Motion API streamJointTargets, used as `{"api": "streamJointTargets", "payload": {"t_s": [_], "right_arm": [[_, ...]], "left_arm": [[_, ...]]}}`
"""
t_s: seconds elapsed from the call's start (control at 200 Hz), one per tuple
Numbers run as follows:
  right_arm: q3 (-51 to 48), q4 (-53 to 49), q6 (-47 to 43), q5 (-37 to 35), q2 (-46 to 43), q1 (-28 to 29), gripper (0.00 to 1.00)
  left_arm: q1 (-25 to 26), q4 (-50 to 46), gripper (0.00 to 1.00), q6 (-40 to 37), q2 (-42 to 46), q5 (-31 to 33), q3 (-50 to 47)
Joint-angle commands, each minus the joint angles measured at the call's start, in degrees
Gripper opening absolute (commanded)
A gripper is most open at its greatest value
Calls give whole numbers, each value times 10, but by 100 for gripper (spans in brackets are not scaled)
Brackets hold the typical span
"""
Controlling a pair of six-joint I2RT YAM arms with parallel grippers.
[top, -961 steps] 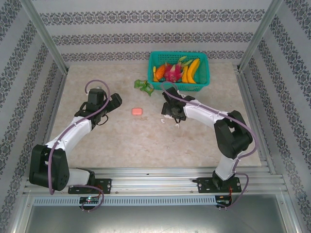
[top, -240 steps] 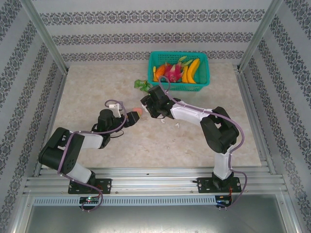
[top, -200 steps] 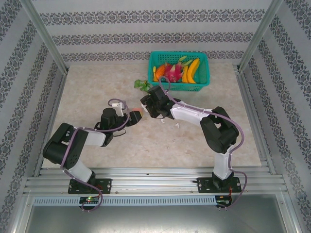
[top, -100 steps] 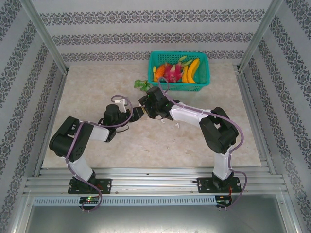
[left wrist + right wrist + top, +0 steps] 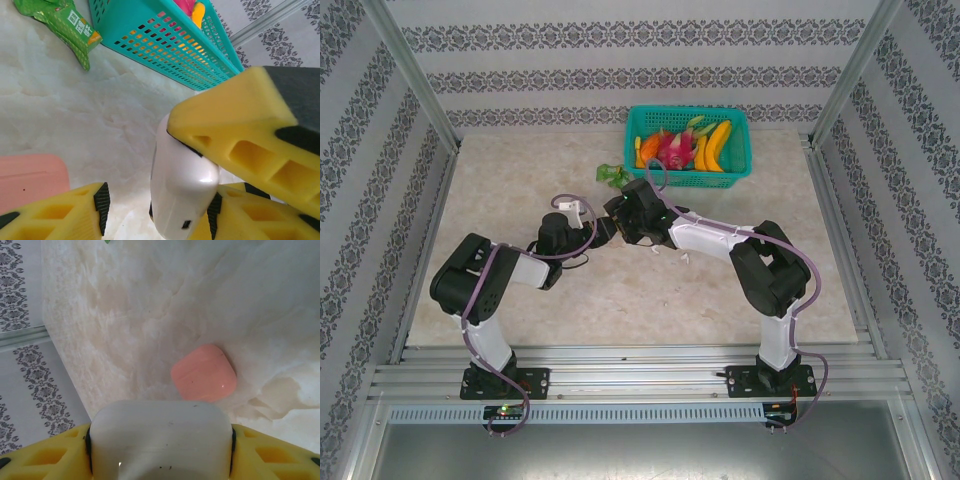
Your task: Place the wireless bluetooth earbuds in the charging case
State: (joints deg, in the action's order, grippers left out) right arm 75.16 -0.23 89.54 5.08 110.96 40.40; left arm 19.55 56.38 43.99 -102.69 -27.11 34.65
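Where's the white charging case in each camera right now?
Top external: in the right hand at table centre, too small to pick out.
Left wrist: white charging case at lower centre, against a big yellow finger.
Right wrist: bottom centre, gripped between that hand's own fingers.
Shared landmark, both wrist views: the pink case on the marble beside it.
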Motion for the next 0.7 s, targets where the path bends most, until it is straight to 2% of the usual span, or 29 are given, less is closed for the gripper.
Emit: {"api": "streamJointTargets", "payload": {"t_s": [0.0, 0.32, 0.694], "right_arm": [[-10, 13, 9, 5, -9, 8, 46], [-18, 22, 15, 7, -12, 10, 46], [-24, 26, 16, 6, -19, 10, 46]], "left_arm": [[7, 41, 53, 6, -12, 6, 13], [7, 55, 41, 11, -26, 13, 18], [7, 70, 17, 18, -40, 20, 22]]}}
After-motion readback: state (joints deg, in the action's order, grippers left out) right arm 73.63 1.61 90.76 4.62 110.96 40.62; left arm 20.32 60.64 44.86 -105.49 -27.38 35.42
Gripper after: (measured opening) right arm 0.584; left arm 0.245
